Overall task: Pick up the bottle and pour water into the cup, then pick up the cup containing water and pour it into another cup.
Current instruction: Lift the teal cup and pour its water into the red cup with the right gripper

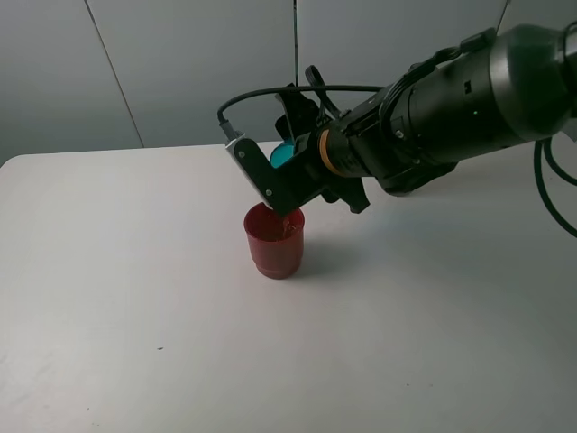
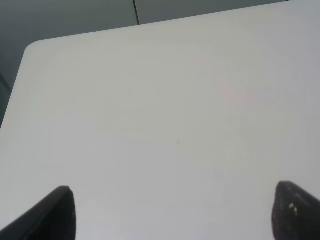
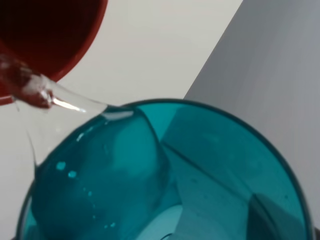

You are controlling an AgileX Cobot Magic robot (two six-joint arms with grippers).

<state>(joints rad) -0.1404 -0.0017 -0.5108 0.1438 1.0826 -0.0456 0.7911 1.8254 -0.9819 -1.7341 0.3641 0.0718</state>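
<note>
The right jaws grip the small teal translucent plastic tumbler (image 3: 165,175), tipped over the opaque dark red plastic cup (image 1: 275,242) just below them, water streaming across. Tilting faster could overshoot the red rim onto the white surface (image 1: 135,298). The left jaws stand wide, holding nothing.

The thick matte-black cylindrical robot arm (image 1: 451,108) carries an orange-brass ring (image 1: 326,153) just behind the black end effector (image 1: 287,185); a thin black cable (image 1: 270,92) loops above it.
</note>
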